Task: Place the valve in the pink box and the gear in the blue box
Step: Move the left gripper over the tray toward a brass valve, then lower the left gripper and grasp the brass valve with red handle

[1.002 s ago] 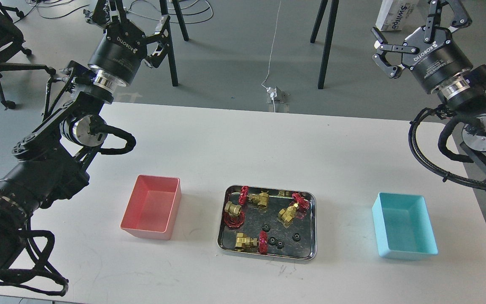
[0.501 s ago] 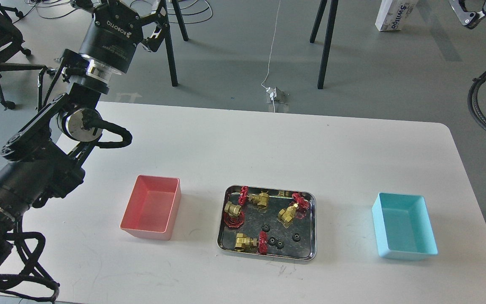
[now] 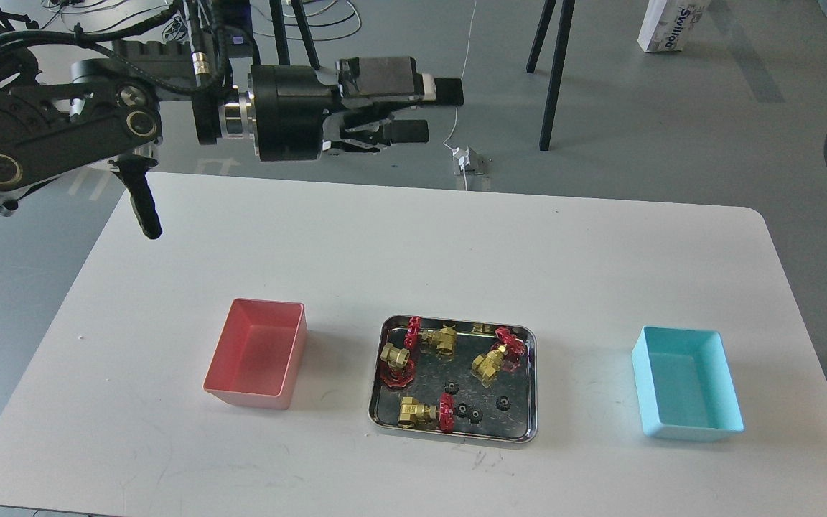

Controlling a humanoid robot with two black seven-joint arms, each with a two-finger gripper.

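Nearest the robot, the steel tray (image 3: 532,388) sits on the white table (image 3: 413,251) between the two bins, with the pink box (image 3: 255,353) well apart on its left and the blue box (image 3: 686,391) well apart on its right. Both bins look empty, so by this view no part has been sorted yet and the whole task is left. In the tray lie four brass valves, the nearest valve (image 3: 424,412) at the front with its red handwheel to the right; four black gears lie just beside it, one gear (image 3: 504,403) toward the right edge.

Farther back, above the table's far left corner, the left gripper (image 3: 428,111) points rightward, level with the floor beyond; its fingers stand parted and hold nothing. Only a bit of the right gripper can be seen, at the top right corner, with a loop of black cable below it at the right edge.

Farthest off, a white carton (image 3: 666,25) on the floor bears dark lettering that seems to read "Swilloo", not certain at this size
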